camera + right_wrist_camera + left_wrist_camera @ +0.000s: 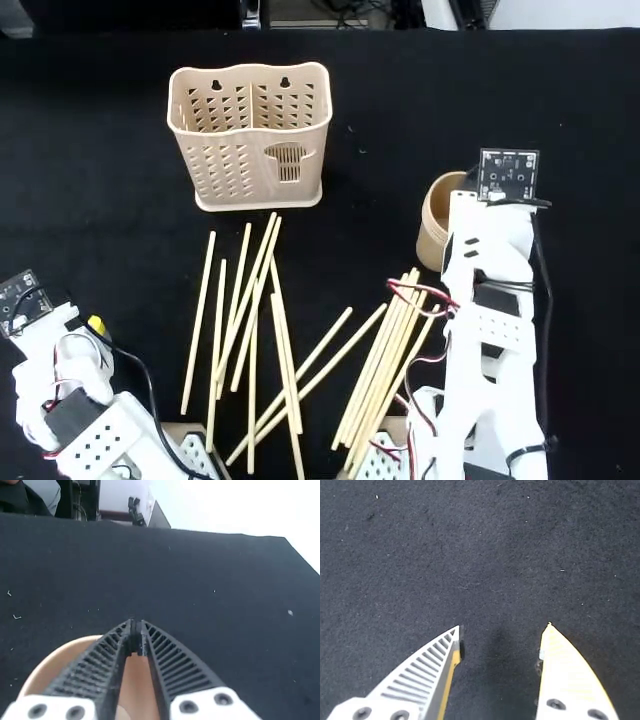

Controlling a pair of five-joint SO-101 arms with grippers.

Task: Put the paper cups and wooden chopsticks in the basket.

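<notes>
A tan paper cup (pixel 437 218) stands right of the middle of the black table, its right side under the right arm (pixel 490 320). In the right wrist view my right gripper (pixel 136 630) is shut, its black fingers pinched at the rim of the paper cup (pixel 55 667). Several wooden chopsticks (pixel 250 320) lie scattered in the middle, and a bundle (pixel 385 365) rests against the right arm. The beige perforated basket (pixel 250 140) stands upright behind them. My left gripper (pixel 504 628) is open over bare black cloth; the left arm (pixel 70 400) sits at the front left corner.
Red and black cables (pixel 425 300) from the right arm hang over the chopstick bundle. Black cloth (pixel 100 200) lies bare to the left of the basket and behind the cup.
</notes>
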